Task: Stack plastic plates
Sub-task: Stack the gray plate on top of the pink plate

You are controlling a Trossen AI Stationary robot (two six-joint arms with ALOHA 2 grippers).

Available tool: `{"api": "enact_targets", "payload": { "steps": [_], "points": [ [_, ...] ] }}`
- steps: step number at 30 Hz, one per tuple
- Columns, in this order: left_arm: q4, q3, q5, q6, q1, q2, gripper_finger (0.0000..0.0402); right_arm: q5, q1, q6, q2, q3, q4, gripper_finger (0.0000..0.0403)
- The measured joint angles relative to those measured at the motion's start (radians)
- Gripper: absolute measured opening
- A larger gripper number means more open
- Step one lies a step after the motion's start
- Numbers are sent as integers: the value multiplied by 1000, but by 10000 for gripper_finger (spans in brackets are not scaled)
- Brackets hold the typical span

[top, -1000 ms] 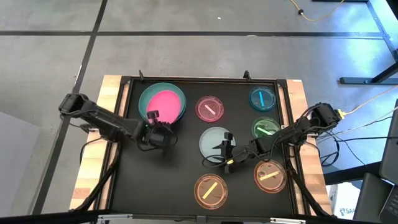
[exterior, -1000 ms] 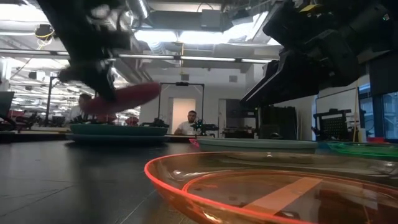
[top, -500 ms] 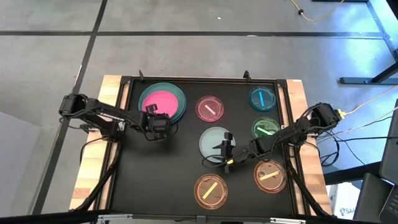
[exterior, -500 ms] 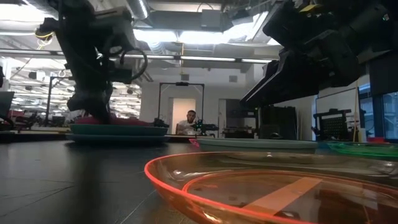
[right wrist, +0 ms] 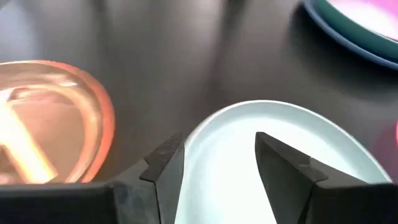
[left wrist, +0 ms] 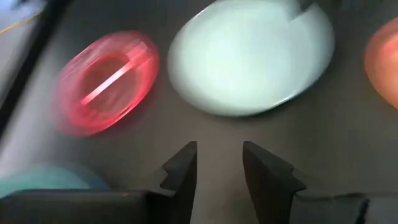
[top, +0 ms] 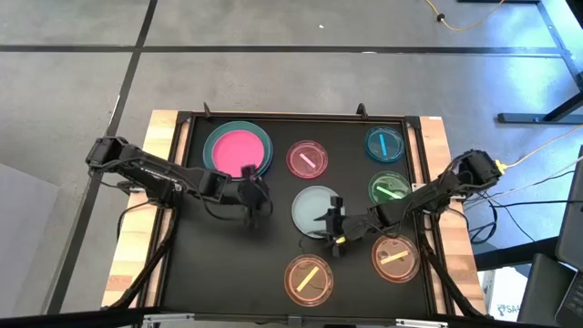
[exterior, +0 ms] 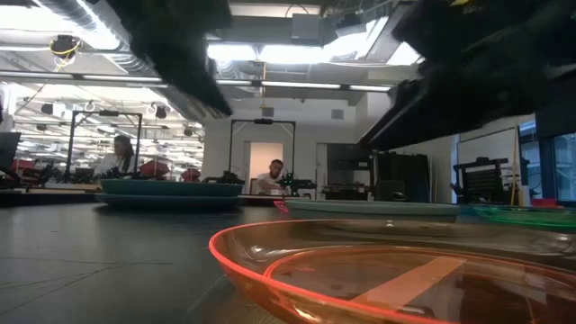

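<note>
Magenta plate (top: 237,149) sits stacked at 10 o'clock; five dishes remain. Left gripper (left wrist: 217,163) released; right gripper (right wrist: 216,163) open over mint plate (top: 314,209).

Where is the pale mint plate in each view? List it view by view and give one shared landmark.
High view: pale mint plate at table centre, the right gripper at its edge.
Low view: thin pale rim at mid-right, beyond the orange dish.
Left wrist view: top centre.
Right wrist view: bottom centre.
Shared landmark: the magenta plate on its teal plate.
</note>
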Motion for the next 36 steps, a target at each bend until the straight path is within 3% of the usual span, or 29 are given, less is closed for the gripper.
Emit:
{"api": "enact_targets", "payload": {
  "steps": [4, 11, 18, 29, 36],
  "points": [
    [156, -9, 60, 31, -48, 75, 122, 4, 64, 11, -31, 0, -55, 188],
    [428, 2, 131, 88, -82, 288, 122, 160, 200, 183, -41, -2, -210, 188],
    [435, 163, 253, 127, -53, 505, 122, 319, 335, 309, -42, -1, -278, 188],
    [435, 301, 286, 166, -8, 693, 118, 452, 428, 549, -42, -53, -340, 188],
    [419, 301, 286, 172, -9, 695, 48, 491, 460, 639, -42, -90, -303, 188]
  ]
}}
